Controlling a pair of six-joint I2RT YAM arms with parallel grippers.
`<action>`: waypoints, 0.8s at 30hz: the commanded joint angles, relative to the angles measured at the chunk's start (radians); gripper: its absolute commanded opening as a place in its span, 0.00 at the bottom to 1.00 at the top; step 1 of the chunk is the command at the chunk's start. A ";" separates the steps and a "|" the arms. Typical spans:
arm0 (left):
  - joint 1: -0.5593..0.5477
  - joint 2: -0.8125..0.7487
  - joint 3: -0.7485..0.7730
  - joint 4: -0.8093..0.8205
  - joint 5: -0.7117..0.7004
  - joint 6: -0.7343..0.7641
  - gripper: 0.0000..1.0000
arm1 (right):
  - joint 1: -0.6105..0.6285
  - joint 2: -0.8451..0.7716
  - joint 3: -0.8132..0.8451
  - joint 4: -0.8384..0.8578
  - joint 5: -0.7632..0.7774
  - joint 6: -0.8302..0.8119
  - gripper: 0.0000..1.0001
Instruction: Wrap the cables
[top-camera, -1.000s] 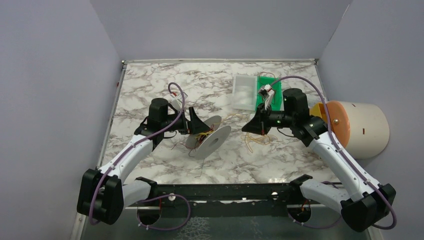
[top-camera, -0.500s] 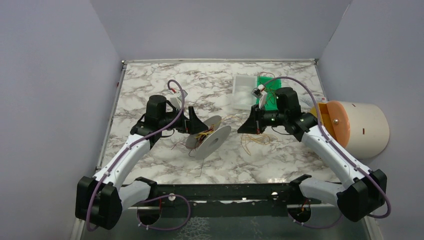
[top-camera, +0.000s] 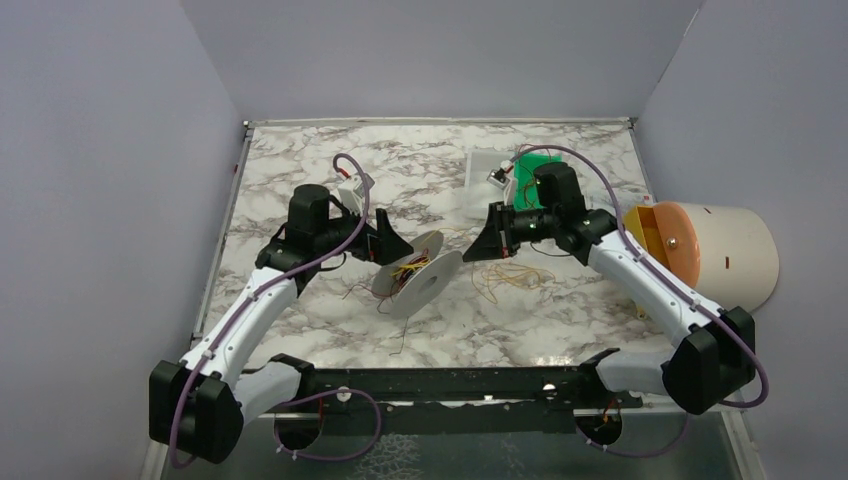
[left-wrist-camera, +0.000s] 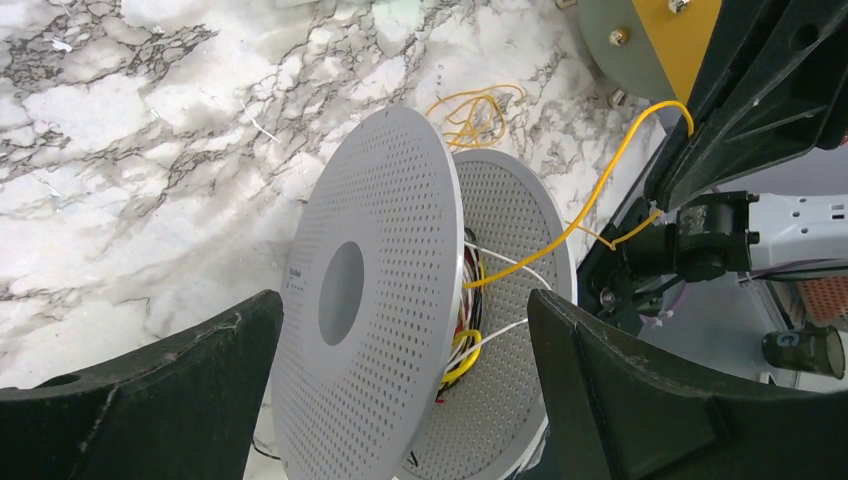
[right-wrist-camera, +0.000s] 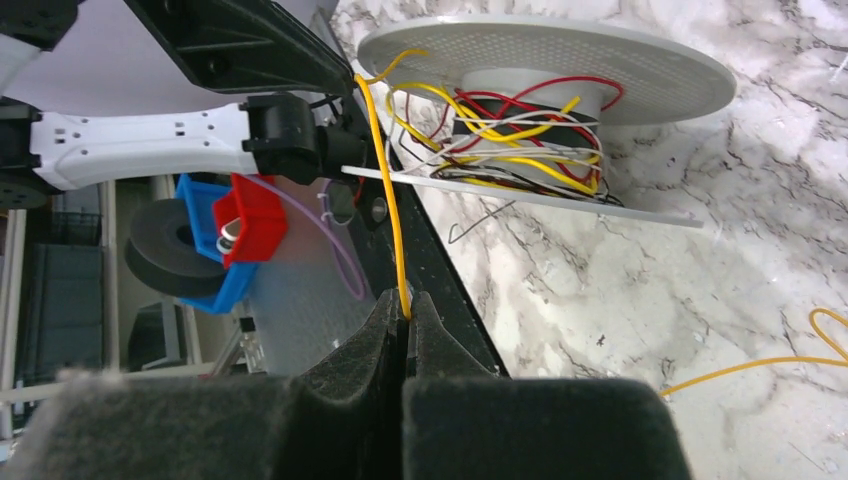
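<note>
Cables (right-wrist-camera: 520, 130), yellow, red and white, lie partly wound on the hub of the perforated spool (top-camera: 420, 275), which stands tilted on edge near the middle of the marble table (top-camera: 290, 165). Left: the left gripper (left-wrist-camera: 400, 300), jaws wide, hovers over the spool without gripping it. Centre: one yellow cable (right-wrist-camera: 385, 170) runs nearly straight out from the hub. Right: the right gripper (right-wrist-camera: 405, 300) is clenched on that strand; its loose remainder (top-camera: 510, 280) lies looped on the table just beside. Step in hand, as judged: laying a further turn. The next move calls for carrying the pinched strand round the hub, between the flanges, under steady tension. Against the frame one second earlier, the right gripper has advanced leftward toward the spool, which has kept its place.
</note>
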 joint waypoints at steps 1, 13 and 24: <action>-0.005 -0.011 0.047 0.013 -0.029 0.036 0.94 | 0.013 0.023 0.051 0.001 -0.056 0.063 0.01; -0.027 -0.005 0.062 0.024 0.015 0.062 0.93 | 0.026 0.061 -0.002 0.069 -0.100 0.227 0.01; -0.067 0.015 0.063 0.013 -0.014 0.105 0.91 | 0.029 0.103 -0.046 0.161 -0.119 0.346 0.01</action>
